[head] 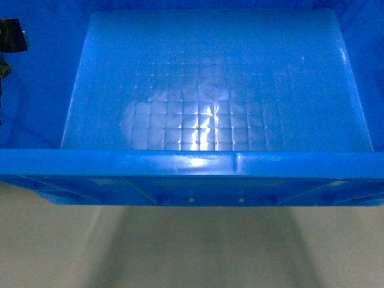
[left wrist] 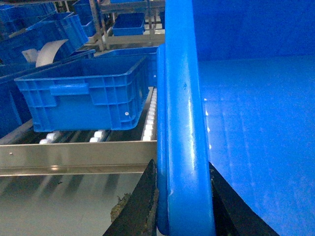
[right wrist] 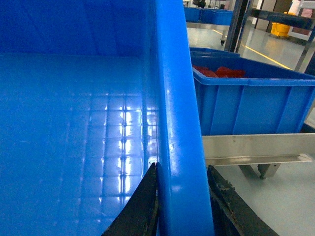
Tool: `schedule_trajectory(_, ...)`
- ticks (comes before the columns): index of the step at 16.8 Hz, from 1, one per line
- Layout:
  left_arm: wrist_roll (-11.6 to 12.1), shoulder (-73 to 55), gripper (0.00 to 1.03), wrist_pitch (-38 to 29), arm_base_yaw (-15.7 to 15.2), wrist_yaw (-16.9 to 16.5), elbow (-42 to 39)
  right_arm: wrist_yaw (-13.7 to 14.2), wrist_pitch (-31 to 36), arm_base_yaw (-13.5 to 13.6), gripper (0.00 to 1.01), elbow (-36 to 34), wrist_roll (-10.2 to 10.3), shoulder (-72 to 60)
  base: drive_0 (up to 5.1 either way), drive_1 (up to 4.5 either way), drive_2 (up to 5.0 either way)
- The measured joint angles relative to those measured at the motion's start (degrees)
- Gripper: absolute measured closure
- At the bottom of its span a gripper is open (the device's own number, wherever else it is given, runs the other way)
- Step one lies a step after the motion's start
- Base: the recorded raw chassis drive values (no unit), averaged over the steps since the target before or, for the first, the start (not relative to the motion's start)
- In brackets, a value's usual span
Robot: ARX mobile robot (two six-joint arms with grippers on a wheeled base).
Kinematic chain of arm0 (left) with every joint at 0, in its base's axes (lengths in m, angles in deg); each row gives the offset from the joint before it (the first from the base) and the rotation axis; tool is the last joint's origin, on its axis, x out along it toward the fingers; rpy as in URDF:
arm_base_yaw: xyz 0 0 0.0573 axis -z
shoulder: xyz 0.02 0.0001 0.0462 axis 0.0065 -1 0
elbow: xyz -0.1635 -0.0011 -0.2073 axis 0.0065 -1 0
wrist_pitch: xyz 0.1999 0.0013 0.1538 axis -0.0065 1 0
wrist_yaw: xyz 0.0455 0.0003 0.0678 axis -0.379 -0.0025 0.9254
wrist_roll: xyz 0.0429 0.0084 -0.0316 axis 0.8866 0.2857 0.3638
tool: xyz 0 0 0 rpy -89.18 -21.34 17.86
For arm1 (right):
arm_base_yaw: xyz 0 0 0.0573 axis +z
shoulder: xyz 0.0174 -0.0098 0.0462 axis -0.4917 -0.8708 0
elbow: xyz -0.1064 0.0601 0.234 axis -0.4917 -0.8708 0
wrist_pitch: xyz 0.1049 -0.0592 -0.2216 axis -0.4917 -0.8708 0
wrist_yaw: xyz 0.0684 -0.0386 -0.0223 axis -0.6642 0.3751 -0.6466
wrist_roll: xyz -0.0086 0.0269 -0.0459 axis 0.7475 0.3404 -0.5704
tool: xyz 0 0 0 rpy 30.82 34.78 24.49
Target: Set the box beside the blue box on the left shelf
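Observation:
The box [head: 204,120], a large bright-blue crate with a grid-patterned floor, fills the head view. Its near rim [head: 192,162] hangs over pale floor. In the left wrist view my left gripper [left wrist: 182,164] is shut on the box's left rim [left wrist: 184,123], one finger on each side of it. My right gripper [right wrist: 182,166] is shut the same way on the right rim [right wrist: 179,113]. Left of the held box, the blue box [left wrist: 83,101] sits on the white rollers [left wrist: 149,123] of the left shelf, behind its steel front rail [left wrist: 74,156]. A strip of rollers separates the two boxes.
To the right, another blue crate [right wrist: 246,98] with red items inside sits behind a steel rail [right wrist: 256,147]. More blue crates [left wrist: 29,34] are stacked at the far left. Pale floor [right wrist: 275,206] lies below the rails.

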Motion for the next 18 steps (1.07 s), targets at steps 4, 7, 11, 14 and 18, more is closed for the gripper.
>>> schedule_trajectory(4, -0.02, 0.00, 0.86, -0.02, 0.00, -0.09, 0.00, -0.02, 0.04, 0.00, 0.80, 0.00, -0.02, 0.00, 0.2, 4.37, -4.1)
schedule_trajectory(7, -0.02, 0.00, 0.86, 0.00, 0.00, 0.00, 0.00, -0.02, 0.07, 0.02, 0.80, 0.00, -0.02, 0.00, 0.1, 4.35, -4.1)
schedule_trajectory(11, 0.00, 0.00, 0.86, 0.02, 0.00, -0.07, 0.00, 0.00, -0.07, 0.00, 0.80, 0.00, -0.02, 0.00, 0.1, 4.33, -4.1)
schedule_trajectory(14, 0.04, 0.00, 0.86, 0.00, 0.00, -0.04, 0.00, 0.00, -0.15, 0.00, 0.80, 0.00, 0.00, 0.00, 0.0, 4.25, -4.2)
schedule_trajectory(18, -0.02, 0.00, 0.86, 0.07, 0.00, -0.07, 0.00, 0.00, -0.04, 0.00, 0.80, 0.00, -0.04, 0.00, 0.0, 4.25, -4.2)
